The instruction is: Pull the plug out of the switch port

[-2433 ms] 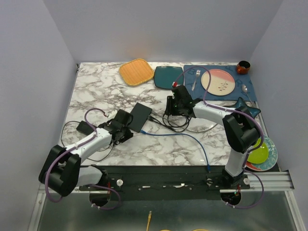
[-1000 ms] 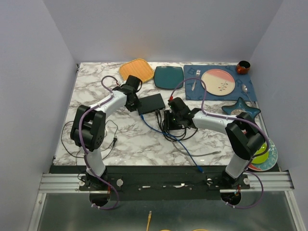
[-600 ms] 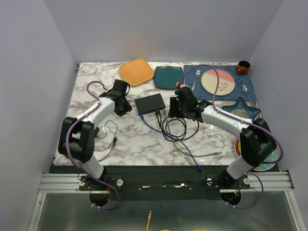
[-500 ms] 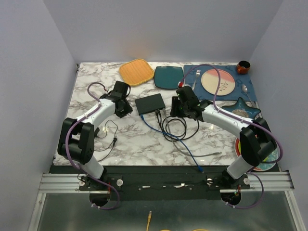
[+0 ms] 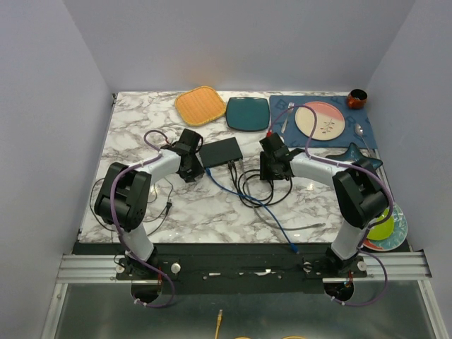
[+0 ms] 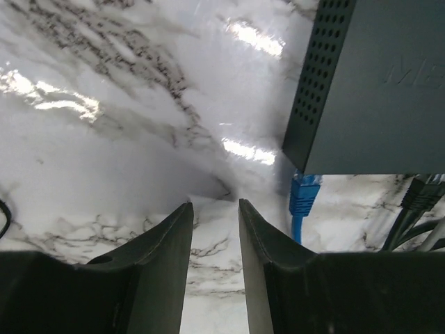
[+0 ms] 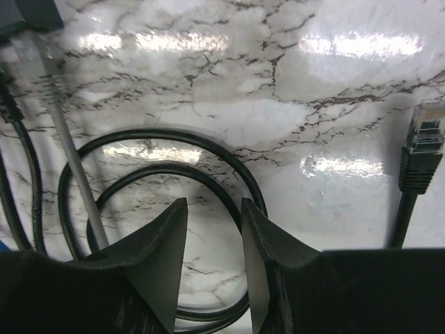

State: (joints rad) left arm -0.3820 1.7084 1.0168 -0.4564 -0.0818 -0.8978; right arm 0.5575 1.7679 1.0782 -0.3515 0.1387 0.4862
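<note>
One shift; left gripper (image 6: 215, 204) nearer the switch (image 5: 220, 152).

Bright, even overhead light; white glare patches streak the marble tabletop (image 7: 361, 45) in both wrist views. The switch (image 6: 375, 90) looks crisp; shadows are soft.

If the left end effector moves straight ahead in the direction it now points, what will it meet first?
Probably the bare marble table: nothing else lies ahead of the left end effector. The switch and its blue plug sit beside that line, not in it, though depth is unclear.
</note>
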